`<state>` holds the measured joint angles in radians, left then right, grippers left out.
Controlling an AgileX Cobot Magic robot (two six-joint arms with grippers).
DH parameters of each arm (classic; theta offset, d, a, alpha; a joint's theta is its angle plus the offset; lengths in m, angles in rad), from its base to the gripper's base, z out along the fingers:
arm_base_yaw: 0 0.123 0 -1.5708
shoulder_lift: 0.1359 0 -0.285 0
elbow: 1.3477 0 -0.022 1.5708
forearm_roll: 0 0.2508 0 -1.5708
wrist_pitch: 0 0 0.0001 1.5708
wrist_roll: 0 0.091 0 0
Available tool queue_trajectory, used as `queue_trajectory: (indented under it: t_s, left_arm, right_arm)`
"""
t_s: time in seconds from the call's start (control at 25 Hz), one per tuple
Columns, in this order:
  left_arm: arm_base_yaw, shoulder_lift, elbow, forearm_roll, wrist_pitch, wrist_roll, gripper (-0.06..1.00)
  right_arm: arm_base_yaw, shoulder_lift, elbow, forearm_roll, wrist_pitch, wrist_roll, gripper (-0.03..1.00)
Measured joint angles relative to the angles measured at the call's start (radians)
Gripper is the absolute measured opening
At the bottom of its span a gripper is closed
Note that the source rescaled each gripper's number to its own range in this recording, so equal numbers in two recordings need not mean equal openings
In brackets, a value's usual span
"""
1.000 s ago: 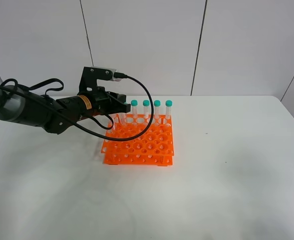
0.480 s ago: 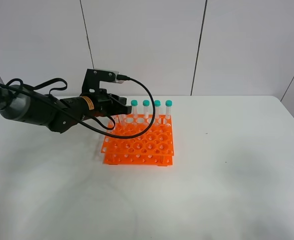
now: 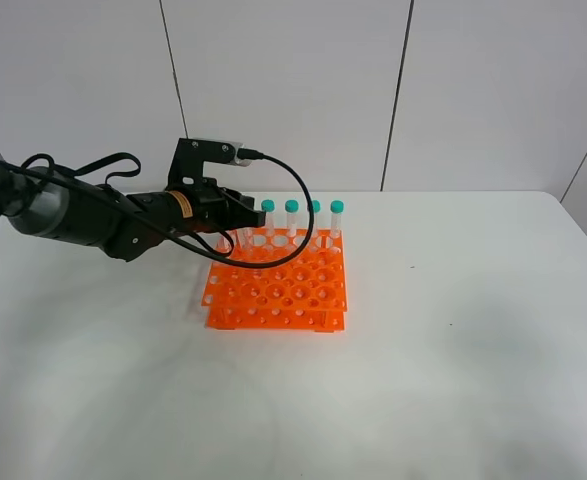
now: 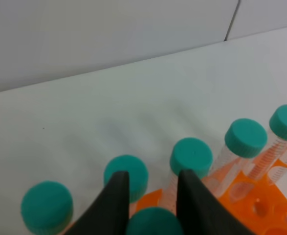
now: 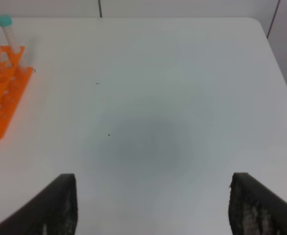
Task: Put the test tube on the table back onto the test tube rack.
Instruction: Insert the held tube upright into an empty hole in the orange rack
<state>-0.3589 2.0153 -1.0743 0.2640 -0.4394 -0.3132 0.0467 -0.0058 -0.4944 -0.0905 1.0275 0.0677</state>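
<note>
left claw (image 4: 150,196) clamped on test tube (image 4: 154,221) over orange rack (image 3: 278,283), right claw (image 5: 153,205) spread wide

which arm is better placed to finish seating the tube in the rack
Left. Its tool is shut on the test tube above the test tube rack; the right tool hangs open over bare table.

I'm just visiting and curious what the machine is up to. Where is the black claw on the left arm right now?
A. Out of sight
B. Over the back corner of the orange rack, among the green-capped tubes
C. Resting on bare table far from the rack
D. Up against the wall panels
B: the left gripper hangs over the back left corner of the test tube rack, its fingers flanking a green-capped test tube.
</note>
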Motion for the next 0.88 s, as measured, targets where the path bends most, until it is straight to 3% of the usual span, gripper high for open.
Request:
queue_trajectory:
  t_s: [0.88]
  left_arm:
    - [0.0,0.011,-0.018,0.0,0.056,-0.022,0.0]
  right_arm:
    - [0.0,0.0,0.0,0.0,0.0,0.0,0.85]
